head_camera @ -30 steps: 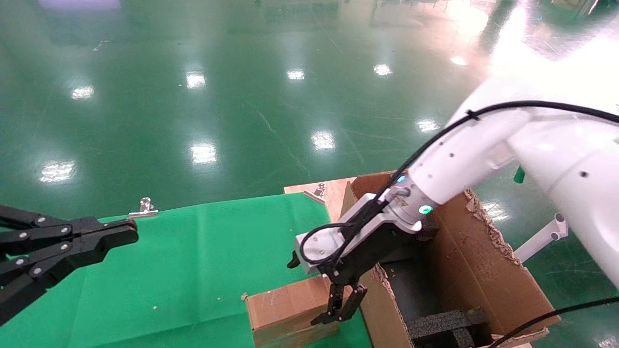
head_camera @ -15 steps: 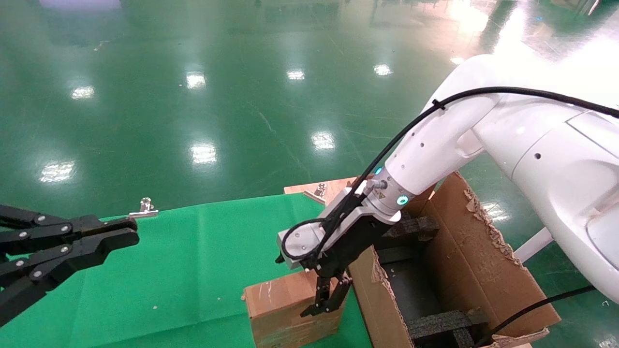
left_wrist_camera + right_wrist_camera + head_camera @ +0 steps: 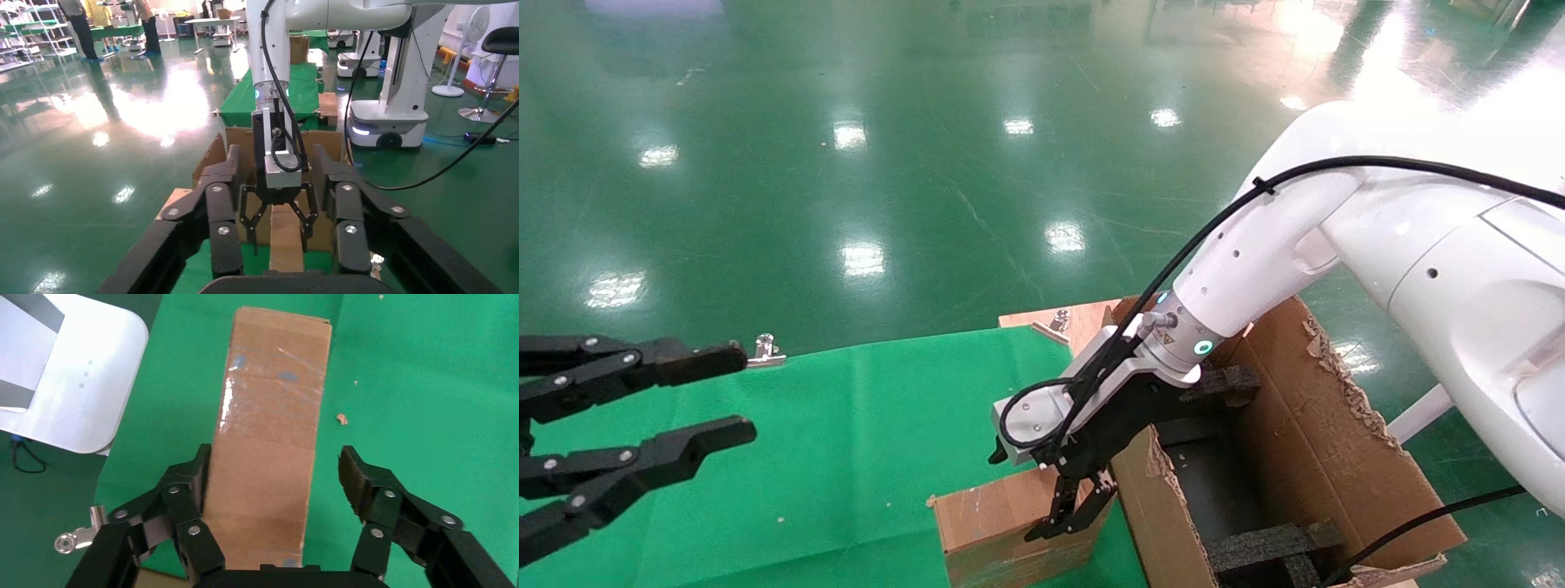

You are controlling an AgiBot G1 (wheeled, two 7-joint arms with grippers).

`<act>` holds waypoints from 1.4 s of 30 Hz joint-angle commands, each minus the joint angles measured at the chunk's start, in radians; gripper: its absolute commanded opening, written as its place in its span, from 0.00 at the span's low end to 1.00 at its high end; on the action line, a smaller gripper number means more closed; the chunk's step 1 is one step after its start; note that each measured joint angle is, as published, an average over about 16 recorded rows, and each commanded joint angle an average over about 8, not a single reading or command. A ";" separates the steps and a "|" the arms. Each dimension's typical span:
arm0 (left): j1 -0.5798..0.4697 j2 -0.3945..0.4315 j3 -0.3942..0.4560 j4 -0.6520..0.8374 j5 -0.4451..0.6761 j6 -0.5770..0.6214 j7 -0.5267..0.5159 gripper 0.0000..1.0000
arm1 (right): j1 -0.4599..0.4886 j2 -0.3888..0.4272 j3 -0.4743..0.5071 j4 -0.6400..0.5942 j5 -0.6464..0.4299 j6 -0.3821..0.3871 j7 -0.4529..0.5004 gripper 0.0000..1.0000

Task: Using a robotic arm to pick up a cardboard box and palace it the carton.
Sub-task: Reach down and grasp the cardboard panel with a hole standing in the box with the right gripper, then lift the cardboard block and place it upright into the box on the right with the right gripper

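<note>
Head view: right gripper (image 3: pixel 1068 516) spread wide, down over cardboard box (image 3: pixel 997 518) at bench's (image 3: pixel 862 425) near right edge, just beside carton (image 3: pixel 1336 457). Left gripper (image 3: pixel 682 396) newly opened, was shut; idle by left edge. Grab coming next, prob.

No readable text, label or number shows anywhere.

You're looking across a glossy green floor (image 3: pixel 928 188) mirroring rows of ceiling lights. Your left wrist view shows shelving (image 3: pixel 27 27), a white table (image 3: pixel 211 24), a pedestal fan (image 3: pixel 453 49) and a black stool (image 3: pixel 500 43).
</note>
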 commanded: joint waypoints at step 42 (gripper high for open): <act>0.000 0.000 0.000 0.000 0.000 0.000 0.000 1.00 | 0.377 0.238 -0.057 0.080 0.192 -0.027 -0.072 0.00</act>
